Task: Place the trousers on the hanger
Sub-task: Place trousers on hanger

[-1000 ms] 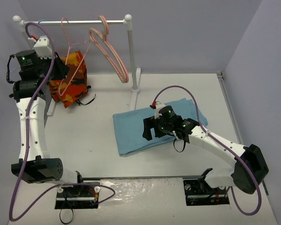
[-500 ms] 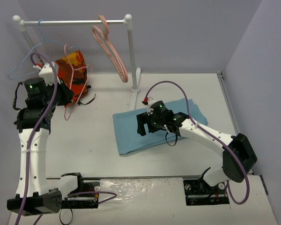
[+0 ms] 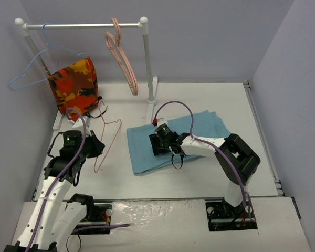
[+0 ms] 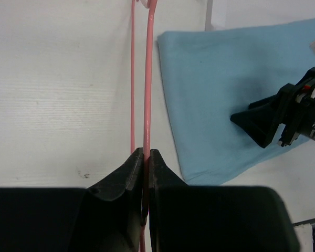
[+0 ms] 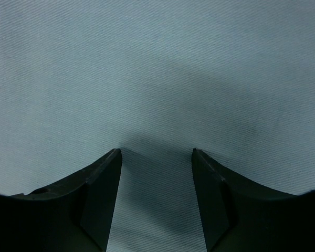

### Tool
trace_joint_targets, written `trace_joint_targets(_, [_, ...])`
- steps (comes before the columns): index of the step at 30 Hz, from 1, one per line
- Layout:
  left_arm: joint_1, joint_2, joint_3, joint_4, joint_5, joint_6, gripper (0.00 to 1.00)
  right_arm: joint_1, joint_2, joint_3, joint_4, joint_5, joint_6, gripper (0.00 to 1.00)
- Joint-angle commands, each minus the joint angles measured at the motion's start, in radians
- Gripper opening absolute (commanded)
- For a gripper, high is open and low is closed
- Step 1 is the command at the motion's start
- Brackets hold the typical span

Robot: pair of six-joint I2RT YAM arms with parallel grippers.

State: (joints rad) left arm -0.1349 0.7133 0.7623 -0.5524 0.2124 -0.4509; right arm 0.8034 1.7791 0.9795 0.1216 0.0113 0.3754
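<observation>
Left end effector (image 4: 146,152): closed tight on the hanger (image 4: 147,79), which hangs low over the tabletop (image 3: 199,178), just left of the trousers (image 3: 142,149).

Trousers: flat on the tabletop at centre, not yet on the hanger.

Right end effector (image 5: 156,151): jaws apart, pointed down at the cloth near its left end. Contact cannot be confirmed.

Recommendation: the right side should pinch a clean fold at the near-left edge and lift enough slack, while the left keeps the hanger level and steady, so the cloth threads over the bottom bar without dragging.

Change from half a second earlier: the hanger was held up beside the patterned cloth (image 3: 73,84) — it is now down by the trousers. The right end effector has shifted slightly left.
</observation>
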Motion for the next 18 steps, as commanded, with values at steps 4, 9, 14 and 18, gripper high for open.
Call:
trace_joint_targets(4, [-0.079,-0.07,-0.119,0.304,-0.062,-0.126,0.0,-0.068,-0.043,-0.175,-0.025,0.193,0.157,0.52])
trace_joint_targets(9, [-0.178,-0.088,-0.209,0.41,-0.141,-0.151,0.0,-0.111,-0.071,-0.18,-0.068,0.219,0.171,0.52])
trace_joint_targets(14, [-0.271,-0.085,-0.268,0.459,-0.21,-0.167,0.0,-0.122,-0.097,-0.133,-0.094,0.187,0.129,0.52])
trace_joint_targets(18, [-0.341,-0.106,-0.319,0.484,-0.294,-0.179,0.0,-0.092,-0.166,-0.059,-0.093,0.127,0.056,0.52])
